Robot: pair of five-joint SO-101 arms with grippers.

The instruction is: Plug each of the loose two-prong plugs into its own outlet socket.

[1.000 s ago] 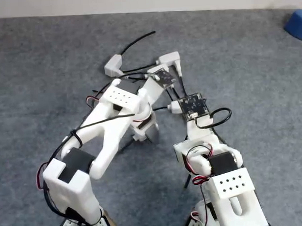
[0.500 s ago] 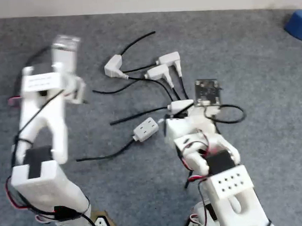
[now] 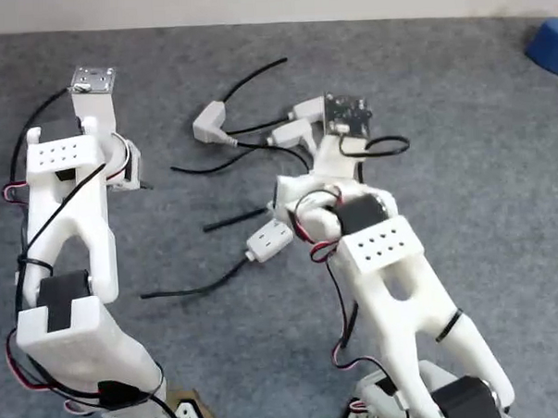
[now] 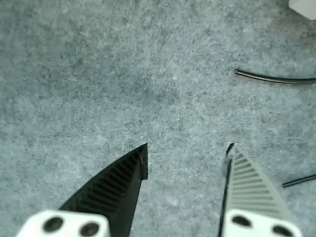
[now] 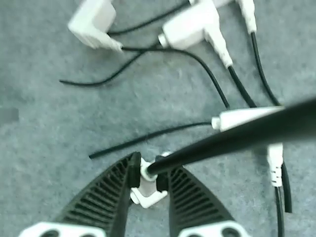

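Now left gripper (image 4: pixel 187 148) jaws apart over grey carpet (image 4: pixel 98 74). Right gripper (image 5: pixel 148 165) clamped on white plug (image 5: pixel 145 197). Outlet socket (image 3: pixel 269 237) lies mid-frame in high view, another plug (image 3: pixel 210 121) above it.

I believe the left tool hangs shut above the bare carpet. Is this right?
Not quite. The left tool hangs open, not shut, above the bare carpet; the left wrist view shows a wide gap between its two fingers.

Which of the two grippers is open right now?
The left gripper: its jaws stand wide apart above bare carpet; the right gripper is closed on a small white piece.
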